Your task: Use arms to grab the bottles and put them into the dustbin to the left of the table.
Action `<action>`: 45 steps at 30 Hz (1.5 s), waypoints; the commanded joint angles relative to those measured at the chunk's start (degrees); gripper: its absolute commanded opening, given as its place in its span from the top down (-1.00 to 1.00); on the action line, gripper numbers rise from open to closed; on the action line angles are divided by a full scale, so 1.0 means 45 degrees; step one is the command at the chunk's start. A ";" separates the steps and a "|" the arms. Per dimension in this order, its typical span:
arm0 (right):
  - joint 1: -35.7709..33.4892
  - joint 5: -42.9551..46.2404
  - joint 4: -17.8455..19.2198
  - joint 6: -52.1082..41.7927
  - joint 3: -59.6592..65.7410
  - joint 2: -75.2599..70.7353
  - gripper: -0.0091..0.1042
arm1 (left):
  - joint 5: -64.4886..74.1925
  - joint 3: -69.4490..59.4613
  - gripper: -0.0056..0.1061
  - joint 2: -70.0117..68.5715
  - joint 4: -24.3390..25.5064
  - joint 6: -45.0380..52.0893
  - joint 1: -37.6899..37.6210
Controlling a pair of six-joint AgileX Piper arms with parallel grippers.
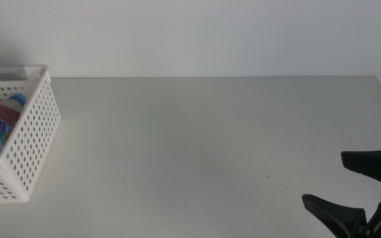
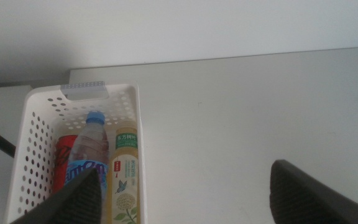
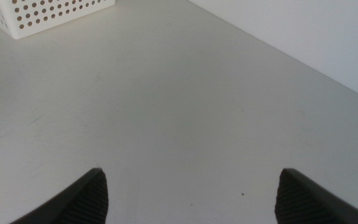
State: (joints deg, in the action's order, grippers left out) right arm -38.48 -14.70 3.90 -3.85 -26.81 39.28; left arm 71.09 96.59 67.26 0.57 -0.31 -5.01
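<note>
Task appears complete: pale-yellow tea bottle [image 2: 125, 180], clear blue-capped water bottle [image 2: 89, 155], red soda can [image 2: 63, 162] lie in white perforated plastic dustbin [image 1: 35, 129] (counter's left end). Left hand [image 2: 179, 196] above bin, right hand [image 1: 356, 188] near right edge: both wide open, empty. Next: retract only.

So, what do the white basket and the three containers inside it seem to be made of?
The dustbin looks like moulded white plastic: thin walls with regular punched holes. The water bottle and tea bottle appear to be clear plastic with printed labels. The red can is probably painted metal, though little of it shows. The left gripper and right gripper are open, holding nothing.
</note>
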 commanded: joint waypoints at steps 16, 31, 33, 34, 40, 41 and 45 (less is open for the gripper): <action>0.0039 0.0862 0.0054 -0.0085 -0.0312 -0.0041 -0.53 | -0.1822 -0.0874 -0.73 -0.2504 0.0054 0.0703 -0.0064; 0.0039 0.0862 0.0054 -0.0085 -0.0312 -0.0041 -0.53 | -0.1822 -0.0874 -0.73 -0.1877 0.0054 0.0703 -0.0064; 0.0039 0.0862 0.0054 -0.0085 -0.0312 -0.0041 -0.53 | -0.1822 -0.0874 -0.73 -0.1777 0.0054 0.0703 -0.0064; 0.0039 0.0862 0.0054 -0.0085 -0.0312 -0.0041 -0.53 | -0.1822 -0.0874 -0.73 -0.1763 0.0054 0.0703 -0.0064; 0.0062 0.0850 0.0318 -0.0085 -0.0312 -0.0127 -0.53 | -0.1822 -0.0901 -0.73 -0.1575 0.0070 0.0703 -0.0064; 0.0083 0.0808 0.0449 -0.0085 -0.0312 -0.0191 -0.53 | -0.1822 -0.0922 -0.73 -0.1560 0.0082 0.0703 -0.0051; 0.0981 0.0772 0.0450 -0.0085 -0.0312 -0.0628 -0.53 | -0.2071 -0.1482 -0.73 -0.2106 0.0082 0.0703 -0.0041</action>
State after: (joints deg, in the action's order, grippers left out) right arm -35.85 -14.91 4.98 -3.85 -26.81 37.37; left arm 65.93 89.49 59.68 0.79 3.08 -5.10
